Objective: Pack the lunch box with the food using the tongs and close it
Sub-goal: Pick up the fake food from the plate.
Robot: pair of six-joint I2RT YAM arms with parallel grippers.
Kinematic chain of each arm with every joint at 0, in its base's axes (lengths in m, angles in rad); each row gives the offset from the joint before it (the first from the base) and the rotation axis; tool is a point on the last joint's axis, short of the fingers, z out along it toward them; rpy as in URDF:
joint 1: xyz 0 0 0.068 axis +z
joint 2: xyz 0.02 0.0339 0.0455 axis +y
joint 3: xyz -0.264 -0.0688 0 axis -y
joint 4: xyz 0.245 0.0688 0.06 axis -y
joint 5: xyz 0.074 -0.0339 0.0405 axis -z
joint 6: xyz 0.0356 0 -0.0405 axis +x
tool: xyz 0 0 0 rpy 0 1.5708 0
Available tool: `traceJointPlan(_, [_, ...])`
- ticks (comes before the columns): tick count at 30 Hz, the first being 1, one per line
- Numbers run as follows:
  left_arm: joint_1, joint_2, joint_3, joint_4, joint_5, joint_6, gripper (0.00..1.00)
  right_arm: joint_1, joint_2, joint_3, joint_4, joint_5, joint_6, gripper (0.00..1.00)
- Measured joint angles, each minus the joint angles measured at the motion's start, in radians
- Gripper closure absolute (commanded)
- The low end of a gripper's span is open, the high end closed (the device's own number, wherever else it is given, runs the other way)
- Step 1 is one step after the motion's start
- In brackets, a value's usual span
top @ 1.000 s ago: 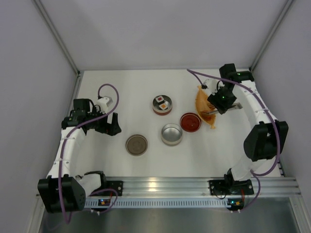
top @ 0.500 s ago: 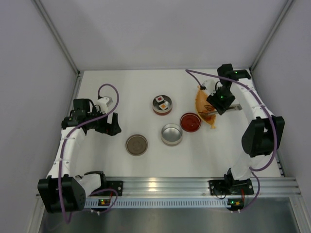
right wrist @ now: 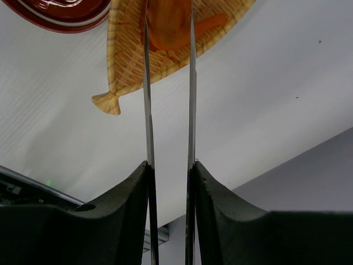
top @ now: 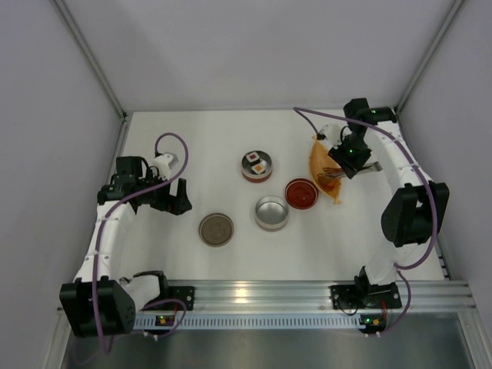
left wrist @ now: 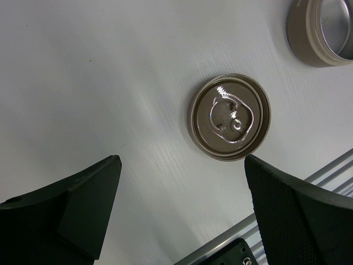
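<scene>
Top external view showed the left pincer (top: 175,204) hanging wide open and empty above the white counter (top: 192,146), near a flat round brown metal lid with a ring pull (top: 216,229). Further right stood a round red-walled tin (top: 257,177) already carrying a white block with a dark and red top (top: 252,160) and an orange chunk (top: 262,166). Next came an empty round silver tin (top: 272,213) and a glossy red round dish (top: 301,194). Beside the dish lay the orange woven boat-shaped tray (top: 317,157). Over it the right pincer (top: 344,160) was clamped on the slim silver-grey metal tongs (right wrist: 148,110), one finger pressing each blade, the blades nearly parallel with a narrow gap between them. In the right wrist view the blades ran either side of a soft-looking orange food piece (right wrist: 165,25) lying in the tray. That piece was probably light, slick and easily squashed or flicked out, so it likely wanted taking across its broad middle with a gentle squeeze. The springy tongs seemed best held partway along the blades, as here.
</scene>
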Motion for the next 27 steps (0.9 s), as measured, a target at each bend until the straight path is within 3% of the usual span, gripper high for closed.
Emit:
traceJointPlan(9, [0.0,0.0,0.0,0.0,0.0,0.0,0.02,0.0,0.0,0.067,-0.013,-0.003,0.005,0.85])
traceJointPlan(20, [0.0,0.0,0.0,0.0,0.0,-0.001,0.02,0.005,-0.031,0.082,-0.016,-0.015,0.019,0.87])
traceJointPlan(27, [0.0,0.0,0.0,0.001,0.0,-0.005,0.02,0.171,-0.124,0.081,-0.017,-0.012,0.069,0.87])
